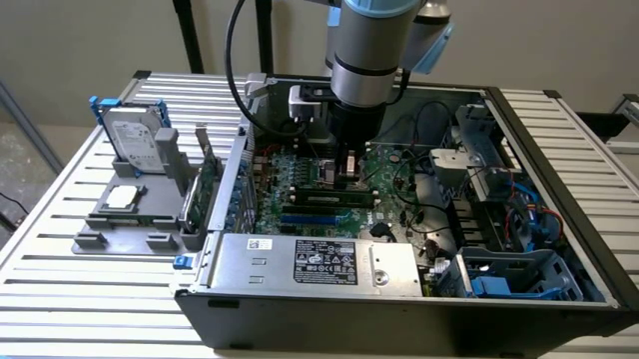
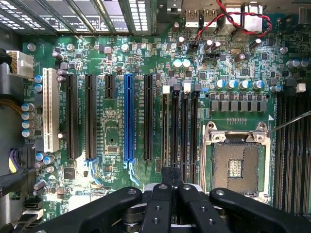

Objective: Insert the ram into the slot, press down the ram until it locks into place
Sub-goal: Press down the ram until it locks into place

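Even indoor light, soft shadows, slight blur, mild glare

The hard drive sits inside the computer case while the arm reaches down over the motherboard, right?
Not quite. The hard drive stands outside the computer case, on the grey fixture at the exterior view's left; the exterior view shows it. The arm does reach down over the motherboard.

Silver-grey cylindrical arm with pale blue joint caps, black cable looped alongside, black wrist section, matte black gripper linkages studded with small screws, white block mounted beside wrist
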Available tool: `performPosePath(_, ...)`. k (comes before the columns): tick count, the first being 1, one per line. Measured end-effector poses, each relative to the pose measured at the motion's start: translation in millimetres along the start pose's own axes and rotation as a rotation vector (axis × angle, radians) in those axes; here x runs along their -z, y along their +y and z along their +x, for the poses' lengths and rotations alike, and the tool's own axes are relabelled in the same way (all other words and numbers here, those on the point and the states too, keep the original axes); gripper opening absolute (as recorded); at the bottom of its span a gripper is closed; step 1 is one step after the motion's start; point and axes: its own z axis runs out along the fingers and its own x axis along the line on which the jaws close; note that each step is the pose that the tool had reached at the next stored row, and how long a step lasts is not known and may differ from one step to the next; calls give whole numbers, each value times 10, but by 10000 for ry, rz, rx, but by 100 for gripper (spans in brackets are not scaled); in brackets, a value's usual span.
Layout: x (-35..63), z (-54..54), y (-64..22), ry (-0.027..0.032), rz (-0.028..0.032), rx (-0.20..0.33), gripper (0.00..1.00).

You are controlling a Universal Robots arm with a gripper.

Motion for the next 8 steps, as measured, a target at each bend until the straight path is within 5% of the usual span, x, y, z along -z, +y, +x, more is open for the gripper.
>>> performPosePath(8, -3, 0, 6, 1, 0, -1, 11)
